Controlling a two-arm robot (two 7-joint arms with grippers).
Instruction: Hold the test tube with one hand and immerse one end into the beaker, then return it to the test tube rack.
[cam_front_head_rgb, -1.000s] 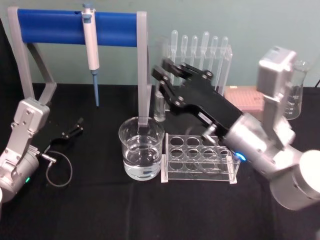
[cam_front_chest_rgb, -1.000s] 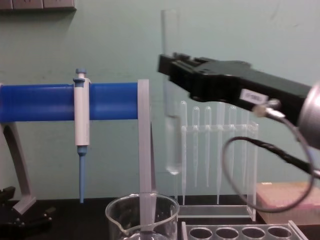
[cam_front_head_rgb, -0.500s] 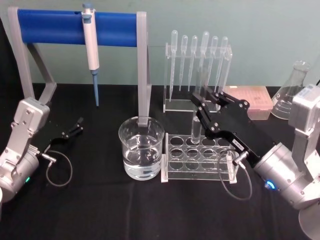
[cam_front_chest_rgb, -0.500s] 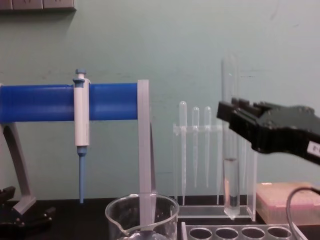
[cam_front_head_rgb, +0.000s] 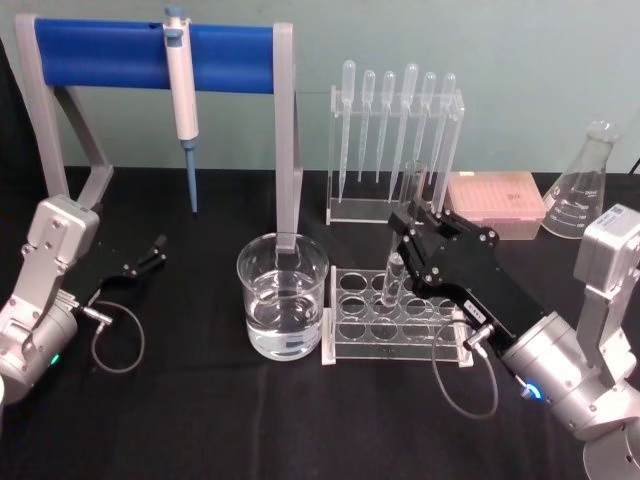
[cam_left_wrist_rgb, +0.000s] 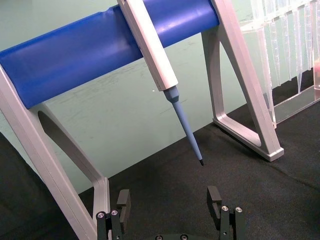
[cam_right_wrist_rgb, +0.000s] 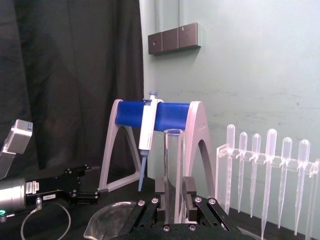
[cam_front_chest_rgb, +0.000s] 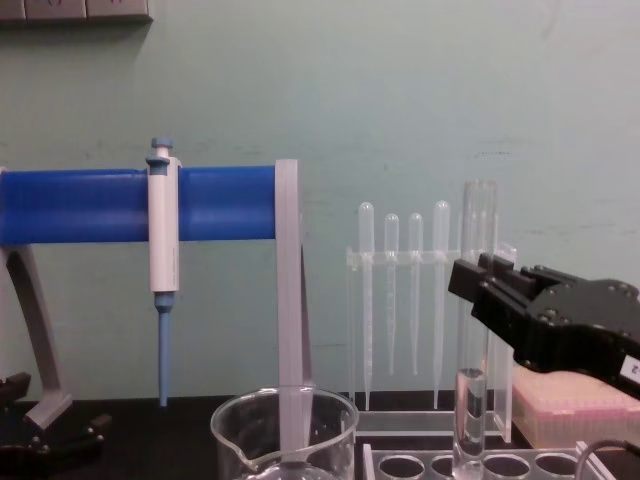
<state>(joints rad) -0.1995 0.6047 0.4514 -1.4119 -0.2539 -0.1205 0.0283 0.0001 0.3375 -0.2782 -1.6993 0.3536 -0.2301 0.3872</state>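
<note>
**A:** Where is the test tube (cam_front_head_rgb: 393, 276) sitting right now?

**B:** The right gripper (cam_front_head_rgb: 408, 246) is holding it upright, jaws clenched on its middle. In the chest view the tube's (cam_front_chest_rgb: 472, 330) rounded lower end is hovering just above a hole of the clear tube rack (cam_front_chest_rgb: 480, 466), with a little liquid showing in its lower part. The right wrist view is showing the tube (cam_right_wrist_rgb: 173, 172) standing straight between the two black fingers (cam_right_wrist_rgb: 190, 196).

**A:** And the beaker (cam_front_head_rgb: 283, 297)?

**B:** It is standing on the black table (cam_front_head_rgb: 200, 410) just left of the rack (cam_front_head_rgb: 398, 320), holding clear water, apart from the tube.

**A:** What is the left arm doing?

**B:** The left gripper (cam_left_wrist_rgb: 171, 209) is resting low at the table's left, jaws released and holding nothing, below the blue-tipped pipettor (cam_left_wrist_rgb: 162, 75) hanging on the blue stand (cam_front_head_rgb: 150, 55). The pipettes (cam_front_head_rgb: 395, 125) are hanging in their clear holder behind the rack.
</note>
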